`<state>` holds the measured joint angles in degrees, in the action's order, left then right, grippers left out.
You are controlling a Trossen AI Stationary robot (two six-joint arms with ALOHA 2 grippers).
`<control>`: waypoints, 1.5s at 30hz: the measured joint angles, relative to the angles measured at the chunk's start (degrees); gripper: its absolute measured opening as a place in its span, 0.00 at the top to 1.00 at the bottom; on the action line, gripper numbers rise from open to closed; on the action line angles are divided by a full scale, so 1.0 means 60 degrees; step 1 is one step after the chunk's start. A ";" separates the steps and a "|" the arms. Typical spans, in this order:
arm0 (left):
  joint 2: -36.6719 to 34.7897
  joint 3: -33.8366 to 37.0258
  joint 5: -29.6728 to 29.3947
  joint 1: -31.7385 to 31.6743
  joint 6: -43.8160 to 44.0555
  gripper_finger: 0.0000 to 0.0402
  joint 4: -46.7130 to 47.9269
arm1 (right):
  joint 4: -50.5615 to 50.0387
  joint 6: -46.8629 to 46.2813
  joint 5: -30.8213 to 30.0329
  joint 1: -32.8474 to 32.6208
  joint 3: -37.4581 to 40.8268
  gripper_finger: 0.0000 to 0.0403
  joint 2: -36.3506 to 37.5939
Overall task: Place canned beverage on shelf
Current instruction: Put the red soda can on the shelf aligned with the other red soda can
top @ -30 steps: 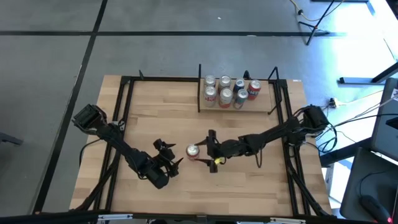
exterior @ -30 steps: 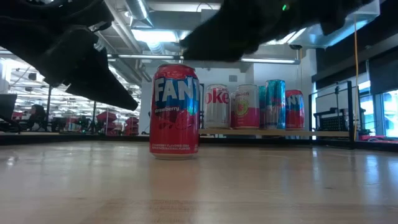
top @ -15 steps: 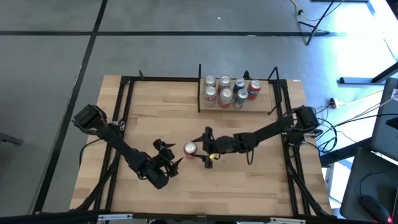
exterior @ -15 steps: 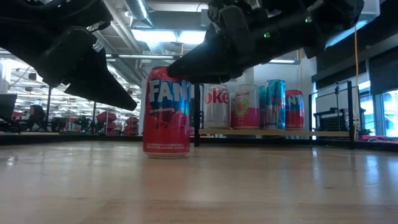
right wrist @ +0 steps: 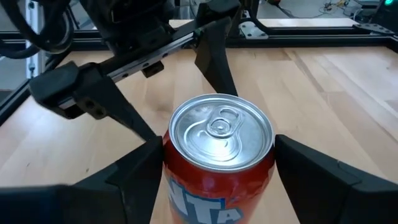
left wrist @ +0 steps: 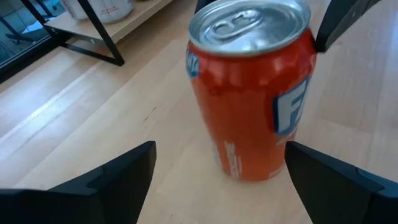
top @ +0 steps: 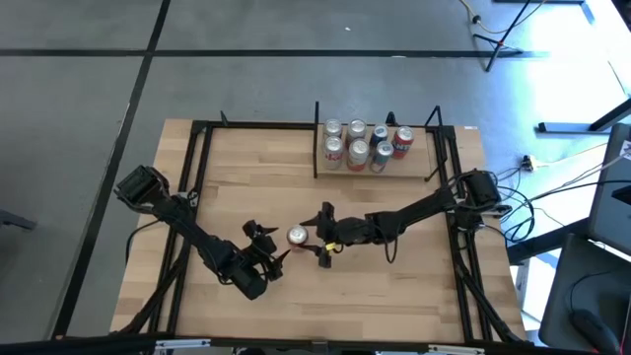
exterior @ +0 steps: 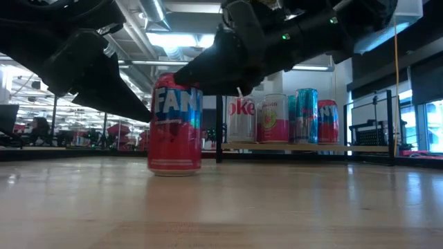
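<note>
Right wrist view showed the right gripper [right wrist: 214, 180] spread wide with a finger on either side of the red Fanta can [right wrist: 219, 163], which stood upright on the wooden table [top: 394, 286] near its middle. Facing it, the left gripper [top: 268, 253] was also opened wide just beside the can, not touching it. Well apart at the table's far edge, the shelf [top: 422, 163] carried seven other cans [top: 357, 151].

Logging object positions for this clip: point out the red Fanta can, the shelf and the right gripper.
red Fanta can [exterior: 174, 131]: low view, front label.
shelf [top: 412, 165]: high view, bare board right of the cans.
right gripper [right wrist: 214, 180]: right wrist view, between its fingertips, around the can.
</note>
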<state>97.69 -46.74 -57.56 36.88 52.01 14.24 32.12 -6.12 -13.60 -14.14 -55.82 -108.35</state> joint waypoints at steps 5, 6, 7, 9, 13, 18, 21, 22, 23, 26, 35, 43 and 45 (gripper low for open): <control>0.0000 0.0003 0.0035 -0.0011 -0.0005 0.13 0.0000 | -0.0583 -0.0129 -0.0145 -0.0003 -0.0689 0.29 -0.0425; 0.0000 0.0006 0.0034 -0.0011 -0.0005 0.13 0.0000 | -0.0671 -0.0136 -0.0319 -0.0006 -0.0792 0.29 -0.0500; 0.0000 0.0005 0.0033 -0.0011 -0.0005 0.13 -0.0022 | -0.0727 -0.0153 -0.0483 -0.0019 -0.0862 0.29 -0.0536; 0.0000 0.0005 0.0041 -0.0018 -0.0010 0.13 -0.0029 | -0.0775 -0.0148 -0.0577 -0.0024 -0.0912 0.29 -0.0554; 0.0000 0.0004 0.0029 -0.0018 -0.0007 0.13 -0.0029 | -0.0869 -0.0216 -0.0436 -0.0013 -0.1066 0.29 -0.0561; 0.0000 0.0007 0.0038 -0.0013 -0.0004 0.13 -0.0032 | -0.0973 -0.0184 -0.0146 -0.0006 -0.1225 0.29 -0.0583; 0.0000 0.0007 0.0033 -0.0018 -0.0004 0.13 -0.0029 | -0.0965 -0.0191 -0.0369 -0.0013 -0.1225 0.26 -0.0583; 0.0000 0.0007 0.0033 -0.0018 -0.0007 0.13 -0.0029 | -0.0974 -0.0191 -0.0423 -0.0013 -0.1225 0.23 -0.0583; 0.0000 0.0007 0.0036 -0.0018 -0.0010 0.13 -0.0029 | -0.0979 -0.0201 -0.0459 -0.0013 -0.1224 0.20 -0.0588; 0.0000 0.0006 0.0033 -0.0018 -0.0011 0.13 -0.0027 | -0.0951 -0.0217 -0.0241 -0.0013 -0.1222 0.08 -0.0605; 0.0000 0.0007 0.0065 -0.0018 -0.0015 0.13 -0.0028 | -0.0018 0.0106 0.0018 0.0096 -0.1256 0.09 -0.1114; 0.0007 0.0018 0.0178 -0.0015 -0.0015 0.13 -0.0037 | -0.0059 -0.0010 0.0058 0.0442 -0.1741 0.14 -0.1672; 0.0006 0.0018 0.0192 -0.0018 -0.0017 0.13 -0.0025 | -0.0092 0.0094 0.0057 0.0441 -0.1817 0.16 -0.1676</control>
<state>97.73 -46.63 -56.41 36.77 51.91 14.09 31.56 -5.56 -13.26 -11.49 -66.73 -118.41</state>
